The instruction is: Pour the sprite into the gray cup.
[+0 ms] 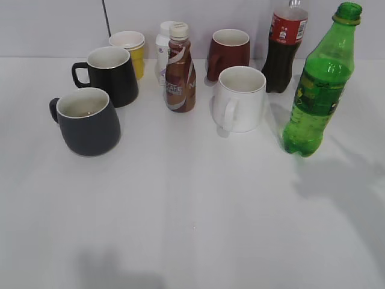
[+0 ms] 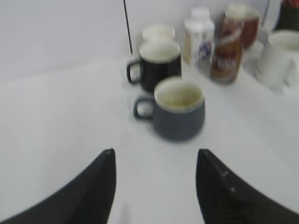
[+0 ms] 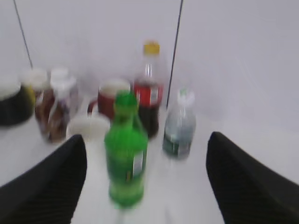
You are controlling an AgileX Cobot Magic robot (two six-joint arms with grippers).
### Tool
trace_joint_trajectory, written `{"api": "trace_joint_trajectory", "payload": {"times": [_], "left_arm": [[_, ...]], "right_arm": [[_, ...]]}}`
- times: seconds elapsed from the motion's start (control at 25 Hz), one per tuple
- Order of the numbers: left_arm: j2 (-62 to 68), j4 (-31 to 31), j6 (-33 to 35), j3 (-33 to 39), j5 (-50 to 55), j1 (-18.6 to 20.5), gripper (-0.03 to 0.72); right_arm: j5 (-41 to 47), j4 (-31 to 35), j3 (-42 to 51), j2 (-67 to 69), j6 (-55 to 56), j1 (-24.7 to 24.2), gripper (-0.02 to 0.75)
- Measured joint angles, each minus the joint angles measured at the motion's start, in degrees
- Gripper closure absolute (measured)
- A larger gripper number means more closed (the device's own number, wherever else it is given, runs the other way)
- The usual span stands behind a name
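Both sets of fingers are spread open and hold nothing. Your right gripper [image 3: 147, 186] faces the sprite [image 1: 319, 84], which stands upright at the right of the worktop [image 1: 192, 229], its neck showing a green cap. Close around its body below the label, squarely, so it doesn't tip. The gray cup [image 1: 87, 120] sits upright at the left, near your left gripper [image 2: 155, 179], and looks empty. The white mug [image 1: 239, 98] between them also looks empty.
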Motion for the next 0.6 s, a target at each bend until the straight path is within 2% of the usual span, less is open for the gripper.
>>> {"api": "trace_joint_trajectory", "payload": {"times": [0.24,0.36,0.48,0.6], "left_arm": [[-11.94,3.29,-5.88,0.00,19.03,0.00,0.261],[-16.88,5.50,-8.69,0.00,26.21,0.00,0.260],[-20.83,6.07,-9.11,0.00,28.20,0.00,0.260],[-21.27,6.25,-9.18,0.00,28.17,0.00,0.260]], "right_arm": [[33.28,3.17,0.06,-16.34,-0.19,0.00,0.141],[46.06,3.49,1.10,-23.03,-0.26,0.00,0.141],[53.56,3.31,4.04,-28.96,-0.63,0.00,0.141],[55.03,3.10,9.20,-34.13,-1.04,0.00,0.142]]}}
